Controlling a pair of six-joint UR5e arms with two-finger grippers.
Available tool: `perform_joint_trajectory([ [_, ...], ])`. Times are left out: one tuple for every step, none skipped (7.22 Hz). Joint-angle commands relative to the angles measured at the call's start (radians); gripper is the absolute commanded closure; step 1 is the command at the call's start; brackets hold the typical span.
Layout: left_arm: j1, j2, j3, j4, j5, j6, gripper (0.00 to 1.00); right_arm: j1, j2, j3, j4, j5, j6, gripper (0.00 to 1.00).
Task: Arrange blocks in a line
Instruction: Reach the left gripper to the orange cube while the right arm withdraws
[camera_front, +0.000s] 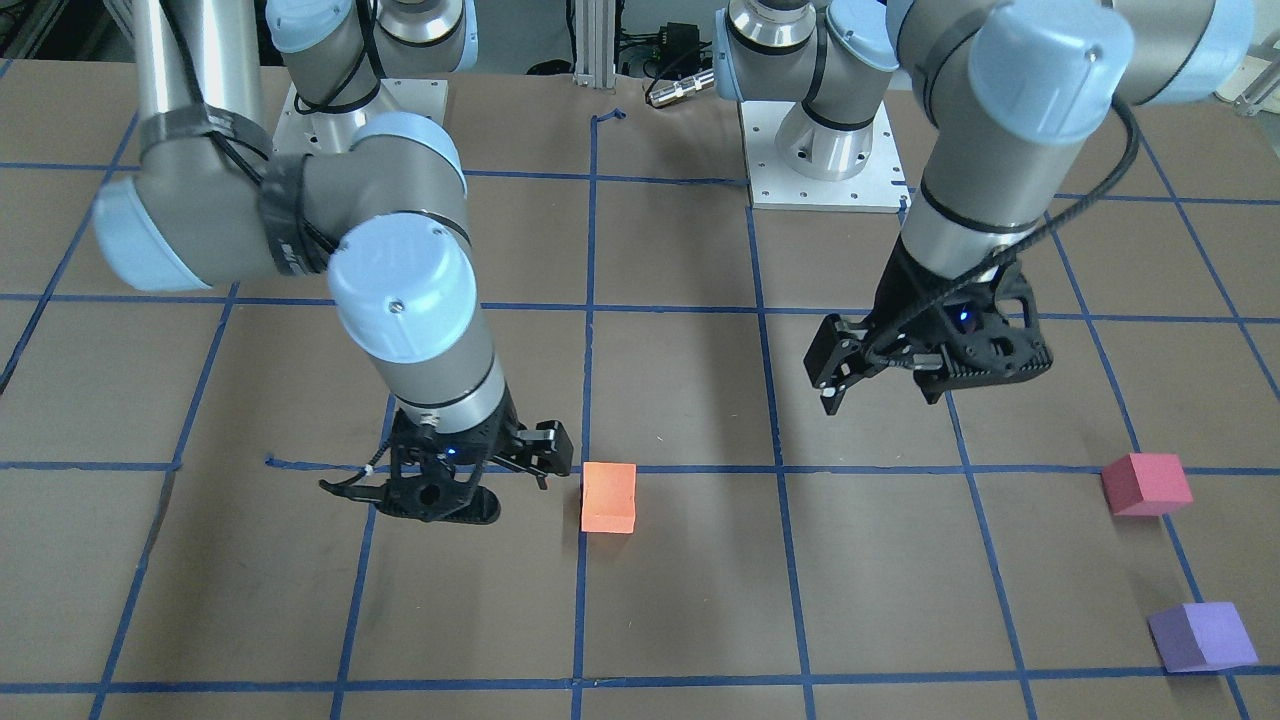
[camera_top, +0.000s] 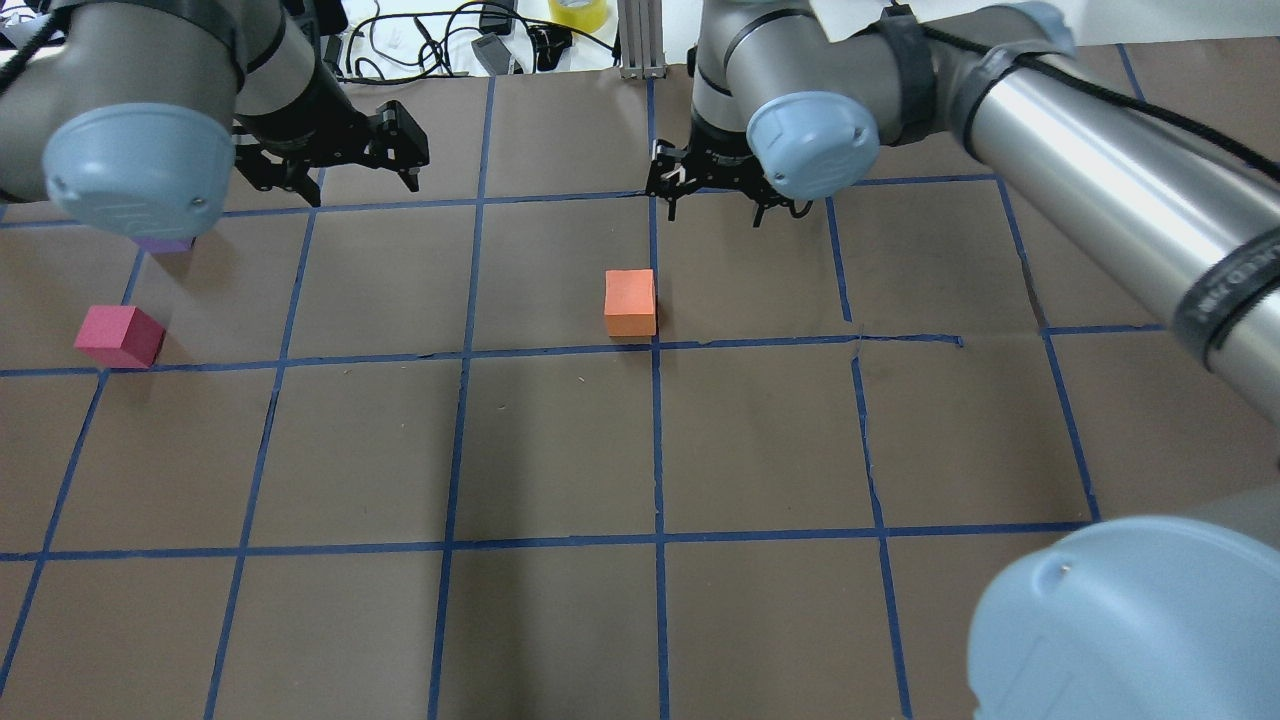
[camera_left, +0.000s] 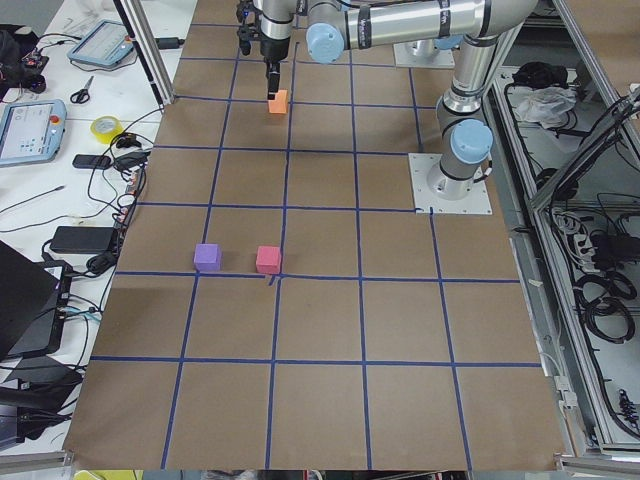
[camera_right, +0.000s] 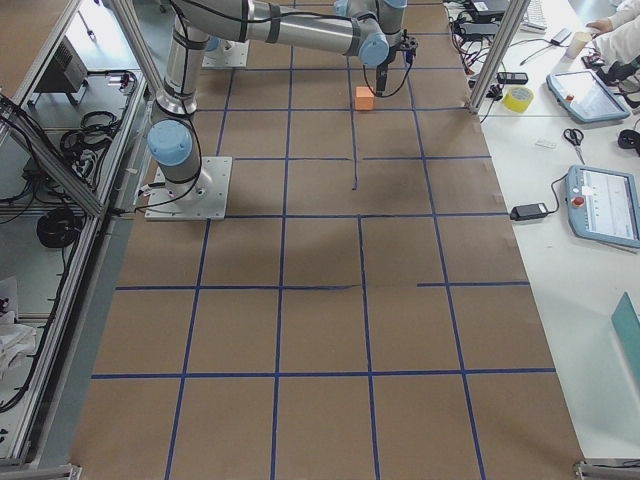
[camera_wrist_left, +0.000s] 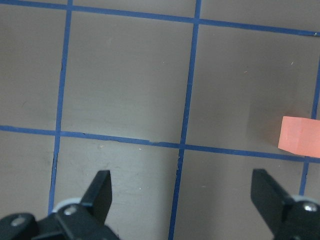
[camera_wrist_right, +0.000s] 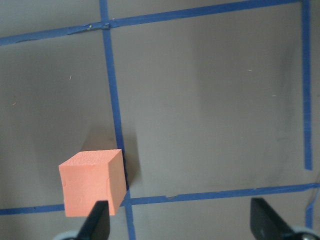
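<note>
The orange block (camera_front: 608, 497) sits on a blue tape crossing near the table's middle; it also shows in the overhead view (camera_top: 630, 302) and both wrist views (camera_wrist_left: 300, 136) (camera_wrist_right: 92, 182). The crimson block (camera_front: 1146, 484) (camera_top: 120, 336) and the purple block (camera_front: 1202, 636) lie apart at the robot's left end; in the overhead view the purple block (camera_top: 165, 243) is mostly hidden under the left arm's wrist. My right gripper (camera_front: 450, 495) (camera_wrist_right: 180, 207) is open and empty, hovering well above the table near the orange block. My left gripper (camera_front: 885, 395) (camera_wrist_left: 181, 180) is open and empty, hovering between the orange and crimson blocks.
The brown table (camera_top: 560, 450) carries a blue tape grid. Both arm base plates (camera_front: 825, 180) stand at the robot's side. Cables and a tape roll (camera_top: 575, 12) lie beyond the far edge, next to an aluminium post (camera_top: 632, 40).
</note>
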Motion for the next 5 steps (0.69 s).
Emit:
perform_joint_trajectory([
  [-0.134,-0.145,0.042,0.052,-0.008,-0.067,0.0,-0.064,-0.17,0.019,0.217,-0.046,-0.196,0.0],
  [-0.21,-0.208,0.098,0.064,-0.007,-0.069,0.0,-0.102,-0.267,0.031,0.282,-0.049,-0.224,0.0],
  [-0.275,-0.256,0.138,0.067,-0.007,-0.082,0.0,-0.111,-0.315,0.09,0.337,-0.055,-0.228,0.0],
  [-0.326,-0.294,0.139,0.067,-0.007,-0.101,0.0,-0.119,-0.344,0.114,0.33,-0.051,-0.225,0.0],
  [-0.341,-0.334,0.131,0.069,-0.007,-0.108,0.0,-0.133,-0.349,0.111,0.332,-0.057,-0.24,0.0],
])
